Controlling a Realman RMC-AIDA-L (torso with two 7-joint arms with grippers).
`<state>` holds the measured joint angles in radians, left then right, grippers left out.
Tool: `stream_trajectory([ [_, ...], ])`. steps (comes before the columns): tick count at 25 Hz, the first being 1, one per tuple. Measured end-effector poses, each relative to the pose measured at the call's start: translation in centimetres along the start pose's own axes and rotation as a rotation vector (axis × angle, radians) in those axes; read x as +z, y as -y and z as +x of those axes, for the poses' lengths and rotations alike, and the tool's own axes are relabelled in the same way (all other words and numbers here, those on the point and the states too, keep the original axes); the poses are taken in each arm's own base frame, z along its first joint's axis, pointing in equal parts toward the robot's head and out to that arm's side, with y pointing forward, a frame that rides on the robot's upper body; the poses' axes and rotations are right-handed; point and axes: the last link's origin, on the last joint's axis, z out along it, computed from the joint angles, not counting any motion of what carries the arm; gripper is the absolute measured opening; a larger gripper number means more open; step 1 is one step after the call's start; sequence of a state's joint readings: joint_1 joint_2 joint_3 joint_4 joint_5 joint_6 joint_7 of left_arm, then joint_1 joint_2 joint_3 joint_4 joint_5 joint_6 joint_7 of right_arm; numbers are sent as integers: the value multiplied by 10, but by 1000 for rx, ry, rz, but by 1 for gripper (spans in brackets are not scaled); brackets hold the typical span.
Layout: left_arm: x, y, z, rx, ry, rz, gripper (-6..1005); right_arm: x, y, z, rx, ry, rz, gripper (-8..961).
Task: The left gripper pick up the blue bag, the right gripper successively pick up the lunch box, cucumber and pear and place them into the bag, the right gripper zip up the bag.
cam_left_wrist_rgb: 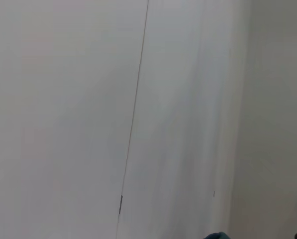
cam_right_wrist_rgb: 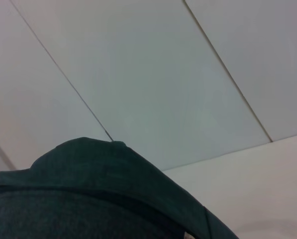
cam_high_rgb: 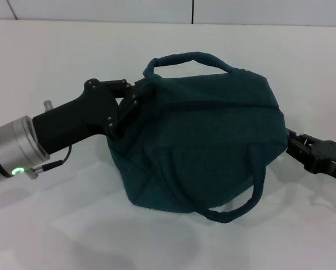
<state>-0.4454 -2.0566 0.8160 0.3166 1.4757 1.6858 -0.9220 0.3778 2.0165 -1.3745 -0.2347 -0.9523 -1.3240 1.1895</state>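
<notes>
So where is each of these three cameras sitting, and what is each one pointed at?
Head view: on the robot's head, looking down at the dark teal-blue soft fabric bag on the white table; left gripper at its left end, right gripper at its right.
Left wrist view: on the left arm, facing the pale wall; no fingers visible.
Right wrist view: on the right arm, looking over the bag; no fingers visible.
Shared: the bag.
</notes>
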Motion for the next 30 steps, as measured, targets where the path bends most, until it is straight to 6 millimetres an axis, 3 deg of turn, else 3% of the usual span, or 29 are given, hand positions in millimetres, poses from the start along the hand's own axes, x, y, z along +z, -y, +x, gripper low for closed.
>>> stream_trajectory([
  [1, 0, 0, 0, -7, -1, 0, 78, -1, 0, 0, 0, 0, 0, 37],
  [3, 0, 0, 0, -24, -3, 2, 84, -4, 0, 2, 2, 4, 6, 209],
  [8, -5, 2, 2, -54, -29, 37, 159, -13, 4, 3, -3, 30, 40, 455],
  [14, -13, 5, 4, -61, -57, 76, 248, -36, 6, -4, -40, 153, 82, 567],
  [20, -22, 3, 10, -55, -95, 83, 513, -51, -16, -32, -145, 339, -73, 697],
  [25, -31, -5, 25, -42, -119, -25, 696, -43, -33, -59, -212, 359, -267, 878],
  [30, -35, -17, 31, -82, -61, -150, 785, -23, -53, -77, -256, 244, -472, 883],
])
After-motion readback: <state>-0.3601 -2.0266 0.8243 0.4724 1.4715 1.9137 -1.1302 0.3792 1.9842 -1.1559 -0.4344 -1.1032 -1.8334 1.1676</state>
